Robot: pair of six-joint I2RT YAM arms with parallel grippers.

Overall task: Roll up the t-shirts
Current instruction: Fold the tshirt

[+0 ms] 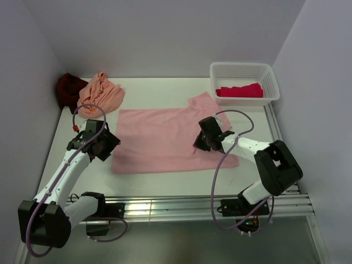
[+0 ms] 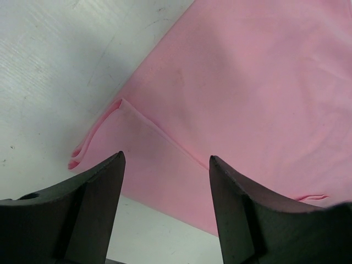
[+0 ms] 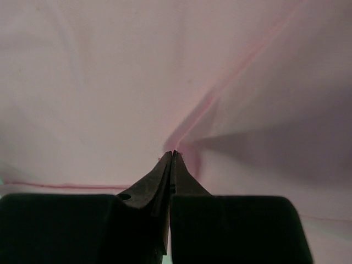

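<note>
Overhead, I see the pink shirt (image 1: pixel 165 137) flat on the tabletop (image 1: pixel 165 93), basket (image 1: pixel 268 77) far right; the right claw (image 1: pixel 198 144) hides its own tips. Left wrist: left claw (image 2: pixel 165 159) wide over a folded corner. Right wrist: closed tight at a crease, grip unclear.

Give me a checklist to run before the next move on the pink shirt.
1. Light pink t-shirt spread flat on the table: ok.
2. Left claw open over the shirt's folded edge: ok.
3. Left claw gripping cloth: not ok, jaws apart.
4. Right claw shut, cloth puckering at its tip, apparently pinched: ok.
5. Peach-orange t-shirt apart from the pink one: ok.
6. Crimson t-shirt inside the white basket, out of the way: ok.
</note>
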